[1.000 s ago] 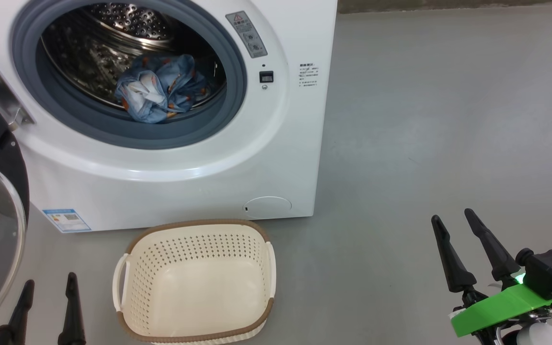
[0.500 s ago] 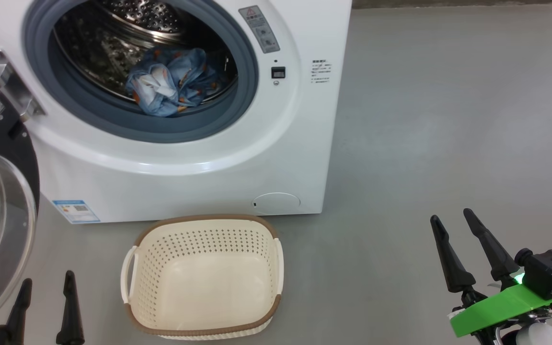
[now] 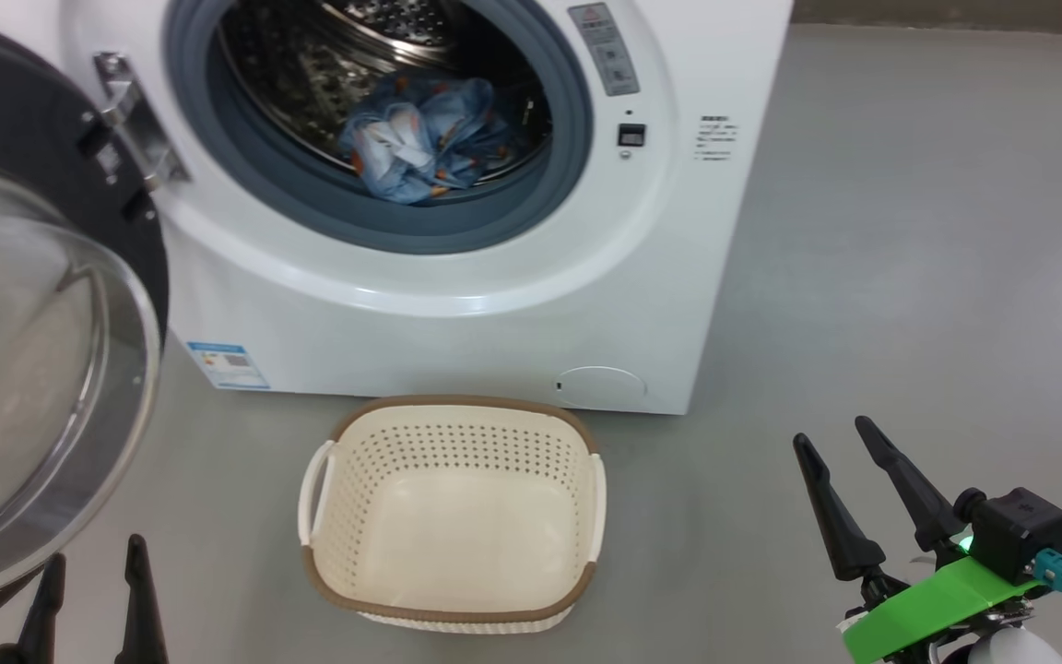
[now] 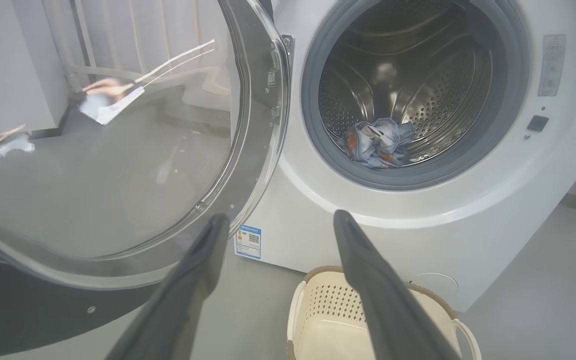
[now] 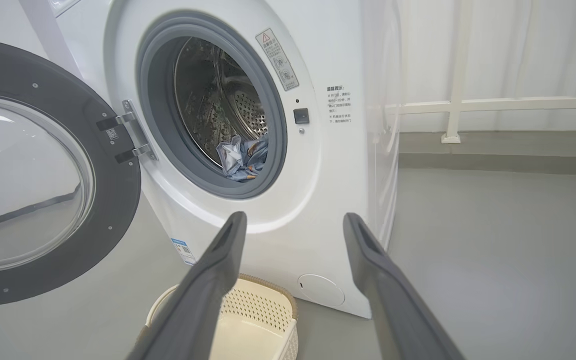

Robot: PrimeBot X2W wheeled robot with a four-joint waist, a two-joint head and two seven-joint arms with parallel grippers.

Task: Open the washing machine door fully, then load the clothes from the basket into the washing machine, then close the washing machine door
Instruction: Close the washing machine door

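The white washing machine (image 3: 457,323) stands ahead with its door (image 3: 33,369) swung open to the left, glass dome facing me. The blue printed clothes (image 3: 425,138) lie inside the steel drum, also seen as clothes (image 4: 375,145) and clothes (image 5: 242,159) from the wrists. The cream basket (image 3: 453,512) sits empty on the floor in front of the machine. My left gripper (image 3: 93,558) is open at the lower left, just below the door's edge, holding nothing. My right gripper (image 3: 833,441) is open at the lower right, well clear of the basket.
Grey floor (image 3: 909,277) stretches wide to the right of the machine. A white railing (image 5: 493,105) and pale curtain stand behind it on the right. The open door (image 4: 118,150) fills the space at my left.
The camera has turned left, so the machine, basket and door sit further right in the head view. Both grippers stay open and empty.
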